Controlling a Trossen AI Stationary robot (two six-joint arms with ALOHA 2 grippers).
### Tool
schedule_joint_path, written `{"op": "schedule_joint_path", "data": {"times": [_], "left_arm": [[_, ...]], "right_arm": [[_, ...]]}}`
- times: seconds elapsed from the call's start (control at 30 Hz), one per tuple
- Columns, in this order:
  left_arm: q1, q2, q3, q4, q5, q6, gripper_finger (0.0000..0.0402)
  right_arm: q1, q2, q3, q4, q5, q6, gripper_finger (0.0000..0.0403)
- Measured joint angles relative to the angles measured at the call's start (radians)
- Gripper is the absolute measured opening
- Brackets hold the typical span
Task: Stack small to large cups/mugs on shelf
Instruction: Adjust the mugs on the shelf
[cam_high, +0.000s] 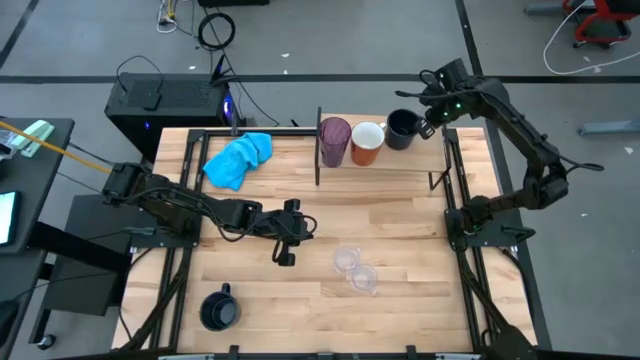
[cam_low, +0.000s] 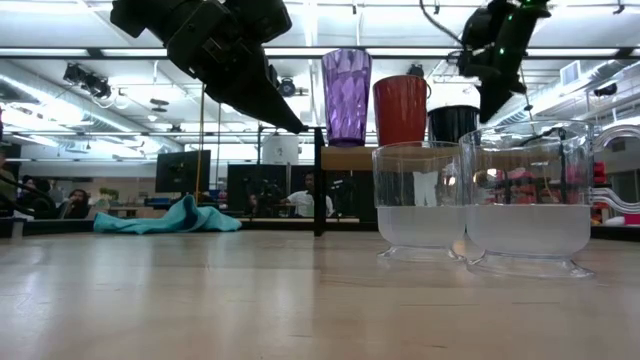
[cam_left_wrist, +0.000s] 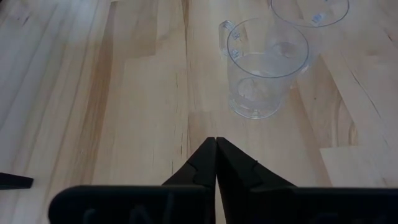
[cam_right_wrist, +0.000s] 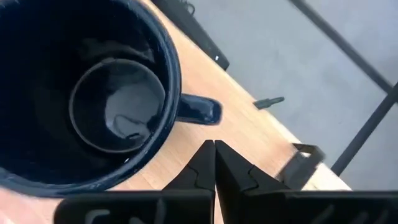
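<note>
While the left gripper (cam_left_wrist: 216, 144) hangs above the table with its two fingers pressed together and nothing between them, the nearer clear cup (cam_left_wrist: 266, 67) stands just ahead of its tips, upright, with a small moulded handle on the side turned away from its twin. The second clear cup (cam_left_wrist: 309, 11) sits directly beyond the first, close beside it; whether the two touch cannot be told. These cups appear thin-walled, light and smooth, so they are likely to slide or tip under a sideways push and to flex under a hard squeeze. The recommended hold is across the rim, one finger inside and one outside the wall, applied gently; the jaws must first be opened. To the rear of this gripper, near the table's front edge, a black mug (cam_high: 219, 309) waits. Farther off, the shelf (cam_high: 385, 170) carries the purple tumbler (cam_high: 334, 141), the orange mug (cam_high: 367, 143) and another black mug (cam_right_wrist: 93, 93) in a row. The right gripper (cam_right_wrist: 214, 146) hovers just past that mug's handle (cam_right_wrist: 199, 109), fingers shut and empty. This mug looks rigid, heavier and glossy; its handle or rim offers the surest purchase.
</note>
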Motion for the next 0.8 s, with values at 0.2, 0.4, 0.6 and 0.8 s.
{"op": "schedule_joint_path", "data": {"times": [0.2, 0.4, 0.6, 0.8], "left_arm": [[0.000, 0.000, 0.000, 0.000, 0.000, 0.005, 0.0022], [0.000, 0.000, 0.000, 0.007, 0.000, 0.008, 0.0016], [0.000, 0.000, 0.000, 0.007, 0.000, 0.002, 0.0017], [0.000, 0.000, 0.000, 0.007, 0.000, 0.000, 0.0022]], "right_arm": [[0.054, -0.035, 0.108, -0.027, -0.028, -0.014, 0.0009], [0.212, -0.034, 0.152, -0.020, -0.073, -0.080, 0.0009], [0.348, -0.004, 0.152, -0.010, -0.076, -0.109, 0.0009], [0.408, 0.050, 0.152, -0.006, -0.075, -0.116, 0.0009]]}}
